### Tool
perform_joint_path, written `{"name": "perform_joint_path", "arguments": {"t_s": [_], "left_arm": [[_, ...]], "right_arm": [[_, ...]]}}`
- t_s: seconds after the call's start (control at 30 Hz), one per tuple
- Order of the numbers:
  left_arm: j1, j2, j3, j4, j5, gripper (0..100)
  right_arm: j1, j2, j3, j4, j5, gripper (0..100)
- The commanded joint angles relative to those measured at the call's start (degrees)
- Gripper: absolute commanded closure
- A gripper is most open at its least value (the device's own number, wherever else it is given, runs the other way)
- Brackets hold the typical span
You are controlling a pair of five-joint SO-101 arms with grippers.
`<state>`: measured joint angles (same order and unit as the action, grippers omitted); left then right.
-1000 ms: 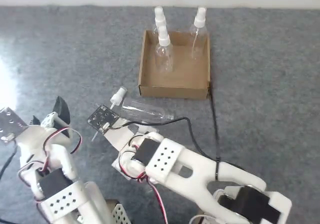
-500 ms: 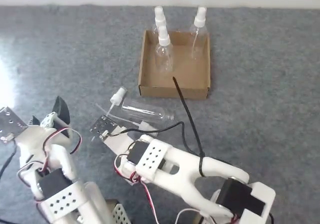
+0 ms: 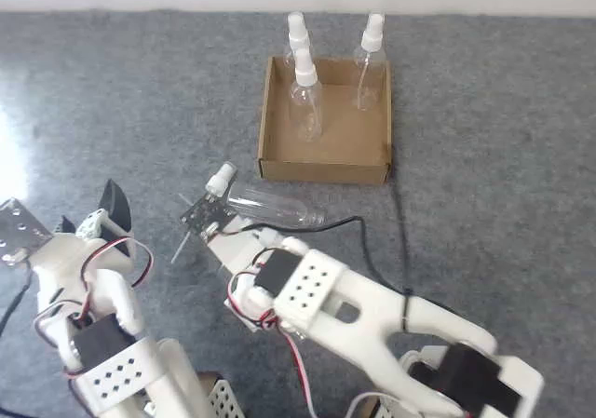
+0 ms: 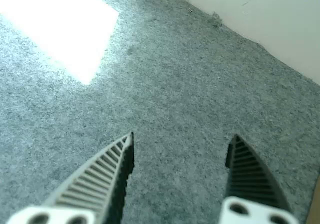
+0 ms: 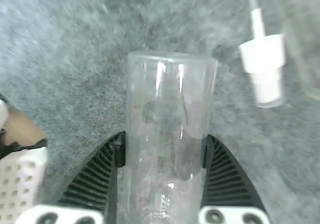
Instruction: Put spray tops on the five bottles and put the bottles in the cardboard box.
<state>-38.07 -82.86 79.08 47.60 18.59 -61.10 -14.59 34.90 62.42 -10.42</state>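
A cardboard box stands at the far middle of the grey carpet with three clear bottles upright in it, each with a white spray top. In front of the box a clear bottle lies on its side. A loose white spray top with its thin tube lies at that bottle's end. My right gripper is shut on another clear bottle, with the spray top on the carpet just beyond. My left gripper hangs open over bare carpet at the near left.
A black cable runs from the right arm across the carpet toward the box's near right corner. A bright patch of light lies on the carpet at the left. A pale wall borders the far edge.
The right arm has shifted slightly toward the lying bottle. Its black cable swung over the box half a second ago and now lies back on the carpet. The left arm has kept still.
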Motion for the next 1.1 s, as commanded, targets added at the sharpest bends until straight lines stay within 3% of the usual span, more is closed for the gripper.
{"name": "perform_joint_path", "arguments": {"t_s": [0.0,0.73,0.9,1.07], "left_arm": [[-0.4,-0.7,-0.2,-1.7,1.0,72],[-0.4,-0.7,1.5,-4.7,0.9,72],[-0.4,-0.7,1.6,-4.7,0.9,72],[-0.4,-0.7,1.6,-4.7,0.9,72]], "right_arm": [[3.8,-7.4,-4.0,2.0,-0.6,91.5],[18.2,-28.5,-3.0,2.1,-6.2,91.4],[18.7,-31.7,-0.1,2.0,-20.2,91.4],[23.2,-34.5,0.3,2.0,-26.0,91.4]]}}
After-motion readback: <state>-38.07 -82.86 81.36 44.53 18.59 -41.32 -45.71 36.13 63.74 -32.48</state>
